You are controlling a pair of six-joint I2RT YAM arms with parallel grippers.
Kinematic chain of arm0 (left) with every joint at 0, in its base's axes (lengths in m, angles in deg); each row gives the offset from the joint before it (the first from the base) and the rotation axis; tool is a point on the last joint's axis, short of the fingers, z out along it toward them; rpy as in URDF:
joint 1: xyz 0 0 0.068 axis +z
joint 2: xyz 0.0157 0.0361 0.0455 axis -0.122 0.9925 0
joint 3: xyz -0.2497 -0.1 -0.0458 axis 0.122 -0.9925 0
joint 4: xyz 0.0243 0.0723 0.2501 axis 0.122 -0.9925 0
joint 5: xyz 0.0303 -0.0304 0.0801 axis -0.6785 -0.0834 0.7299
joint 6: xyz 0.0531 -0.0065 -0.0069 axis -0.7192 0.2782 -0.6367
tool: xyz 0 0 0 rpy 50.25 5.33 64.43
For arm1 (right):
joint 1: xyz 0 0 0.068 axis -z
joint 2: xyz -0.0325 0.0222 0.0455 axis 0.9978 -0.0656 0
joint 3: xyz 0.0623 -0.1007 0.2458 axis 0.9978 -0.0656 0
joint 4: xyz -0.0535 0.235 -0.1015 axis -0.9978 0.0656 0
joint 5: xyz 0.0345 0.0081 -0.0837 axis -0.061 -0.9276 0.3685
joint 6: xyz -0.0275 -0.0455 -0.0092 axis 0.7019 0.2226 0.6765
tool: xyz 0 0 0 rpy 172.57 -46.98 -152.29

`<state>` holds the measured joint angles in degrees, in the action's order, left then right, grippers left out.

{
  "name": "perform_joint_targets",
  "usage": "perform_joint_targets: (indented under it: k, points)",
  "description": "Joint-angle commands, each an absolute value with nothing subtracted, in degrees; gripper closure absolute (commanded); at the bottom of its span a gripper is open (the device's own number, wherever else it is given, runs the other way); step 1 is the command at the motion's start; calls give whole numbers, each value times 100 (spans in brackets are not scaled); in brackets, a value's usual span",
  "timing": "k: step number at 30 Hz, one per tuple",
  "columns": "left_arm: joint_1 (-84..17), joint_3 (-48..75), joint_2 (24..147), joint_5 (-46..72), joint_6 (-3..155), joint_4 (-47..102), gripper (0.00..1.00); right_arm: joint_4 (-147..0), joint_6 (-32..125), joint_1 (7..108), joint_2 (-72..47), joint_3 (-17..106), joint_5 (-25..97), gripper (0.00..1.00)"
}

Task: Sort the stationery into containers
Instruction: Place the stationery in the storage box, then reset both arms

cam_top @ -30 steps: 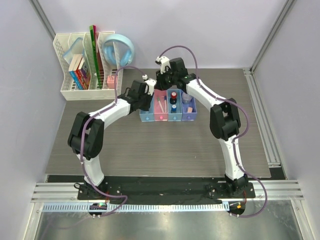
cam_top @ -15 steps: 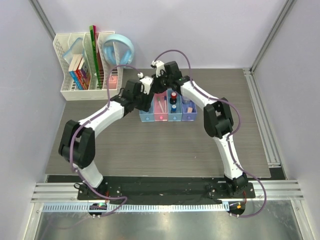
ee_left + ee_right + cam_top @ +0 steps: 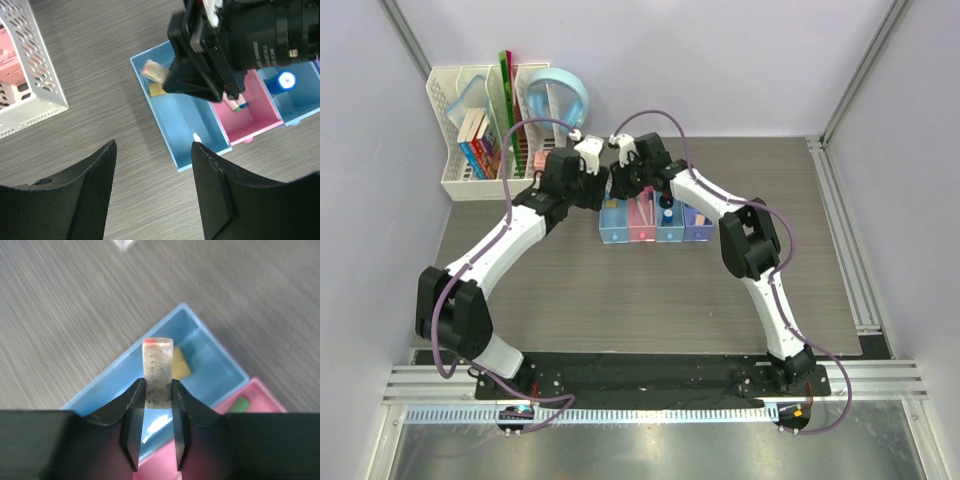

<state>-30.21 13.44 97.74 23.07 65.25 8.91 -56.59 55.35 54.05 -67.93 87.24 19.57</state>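
Leftward both arms have swung: your left gripper (image 3: 154, 147) gapes empty, your right gripper (image 3: 158, 390) pinches the speckled eraser (image 3: 158, 367) above the centre-frame blue bin (image 3: 210, 365), whose rim could bounce it out if released askew.

Bright, even light with soft shadows; wrist-view foregrounds slightly blurred.

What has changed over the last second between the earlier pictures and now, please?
The left gripper, open, drew back leftward from the bins. The right gripper swung left and now holds a speckled eraser over the leftmost blue bin. The bins and white organizer stayed put.
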Motion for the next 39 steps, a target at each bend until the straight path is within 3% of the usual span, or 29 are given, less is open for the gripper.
perform_joint_targets:
  k: [1,6,7,11,16,17,21,28,33,39]
  points:
    - [-2907,1429,9657,2467,6452,699,36,-5683,5739,5398,-6203,8334,2001,59]
    - [-2854,1640,9666,2459,6294,357,26,-5464,6029,5416,-5397,7693,2299,33]
    - [-2854,1666,9649,2476,6268,234,24,-5429,6099,5416,-5229,7570,2352,23]
    - [-2776,1649,9447,2573,6171,83,11,-5192,6398,5512,-4411,6955,2546,2]
    - [-2538,1684,9069,2661,6127,-30,5,-4920,6609,5670,-3095,6532,3193,0]
    - [-2468,1719,9007,2696,6109,-187,0,-4727,6688,5706,-2926,6366,3309,0]
    - [-2274,1649,8726,2819,6065,-479,0,-4506,7074,6397,-1951,5523,3662,0]
    - [-1844,1113,8190,2907,6048,-655,0,-4444,7180,7954,-202,3949,3135,1]
    - [-1659,613,7637,2793,6223,-585,0,-4540,7383,8193,958,3034,3362,0]
    - [-1501,217,7364,2687,6346,-461,0,-4743,7330,8334,1444,2594,3504,0]
